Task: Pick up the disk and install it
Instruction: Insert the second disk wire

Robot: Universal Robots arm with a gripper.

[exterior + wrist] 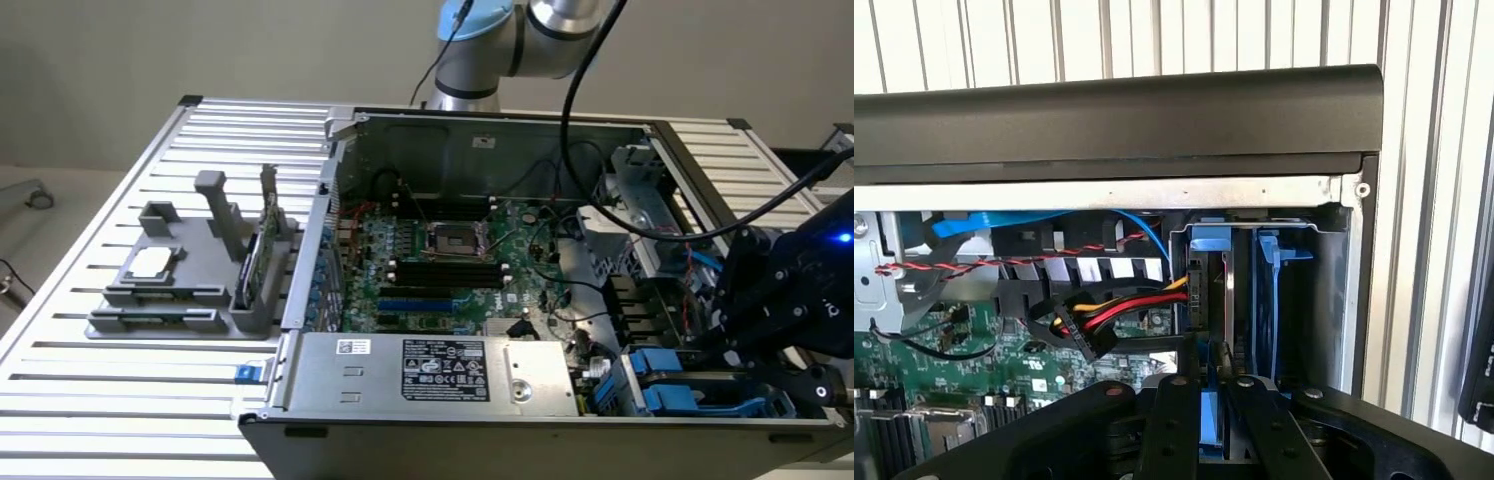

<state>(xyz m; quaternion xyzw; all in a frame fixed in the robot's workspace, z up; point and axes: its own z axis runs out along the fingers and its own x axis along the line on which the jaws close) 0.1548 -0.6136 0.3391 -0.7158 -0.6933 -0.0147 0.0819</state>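
My black gripper (763, 352) hangs over the drive bay (667, 385) at the front corner of the open computer case, on the exterior view's right. In the wrist view its fingers (1172, 420) stand close together at the gripper (1204, 388), with a blue piece of carrier between them. The disk (1229, 300) shows as a thin upright edge running from the fingers into the bay, beside blue carrier tabs (1211, 240). Most of the disk's body is hidden by the gripper and the bay walls.
The grey power-supply box (441, 370) lies along the case front, with the motherboard (441, 270) behind it. Red, yellow and black cables (1114, 315) run next to the bay. A grey fixture (187, 280) sits on the slatted table at the exterior view's left.
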